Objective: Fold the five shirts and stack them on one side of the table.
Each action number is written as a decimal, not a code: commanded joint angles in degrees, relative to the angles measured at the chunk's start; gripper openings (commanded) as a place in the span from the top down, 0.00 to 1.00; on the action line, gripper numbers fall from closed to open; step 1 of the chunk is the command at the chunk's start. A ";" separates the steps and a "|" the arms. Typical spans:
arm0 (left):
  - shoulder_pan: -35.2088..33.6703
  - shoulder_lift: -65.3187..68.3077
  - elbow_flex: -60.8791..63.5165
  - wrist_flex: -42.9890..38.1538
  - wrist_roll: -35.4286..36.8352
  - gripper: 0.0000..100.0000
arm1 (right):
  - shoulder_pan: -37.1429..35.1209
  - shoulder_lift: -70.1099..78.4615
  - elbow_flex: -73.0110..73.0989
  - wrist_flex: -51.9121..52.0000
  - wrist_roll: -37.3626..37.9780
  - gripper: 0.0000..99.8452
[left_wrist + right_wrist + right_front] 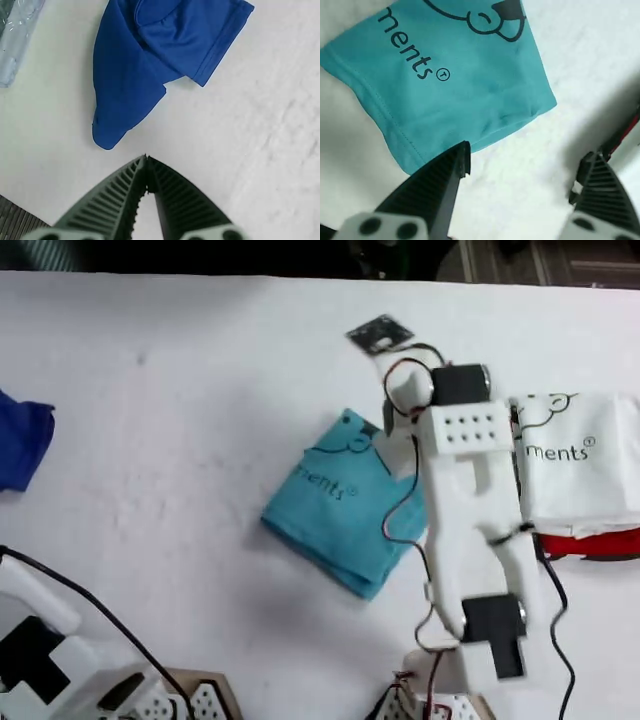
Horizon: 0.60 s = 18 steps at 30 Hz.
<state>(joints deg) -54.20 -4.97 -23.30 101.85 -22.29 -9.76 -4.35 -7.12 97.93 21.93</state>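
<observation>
- Blue shirt (20, 440) (150, 60): soft matte knit, crumpled and unfolded, with a stitched hem; it lies at the far left edge of the worktop (180, 390), which is white and faintly mottled.
- Left claw (146, 165): dark ribbed plastic fingers, tips pressed together with nothing between them, over bare worktop just beside the blue shirt and apart from it.
- Teal shirt (345, 500) (445, 75): smooth jersey folded into a flat, roughly square pad with dark print on top; it sits mid-worktop, turned at an angle.
- Black plate on the right gripper (380, 333): small, flat and speckled, beyond the teal shirt.
- Right arm (470, 510): white plastic shell with black motor blocks and red and black wires, between the teal shirt and the stack.
- Right claw (529, 157): ribbed dark fingers spread wide and empty, at the teal shirt's corner. Cannot tell whether it touches.
- White shirt (580, 475): folded into a rectangle with printed lettering, at the right side, lying on top of the red shirt (590, 543), whose folded edge peeks out beneath.
</observation>
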 commanded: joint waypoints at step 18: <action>0.40 -2.15 -1.67 0.00 -0.62 0.97 | -13.49 -2.95 27.16 -21.23 -56.62 0.55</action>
<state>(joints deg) -54.20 -4.97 -23.30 101.85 -22.29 -22.68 -8.75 20.22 79.91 -32.40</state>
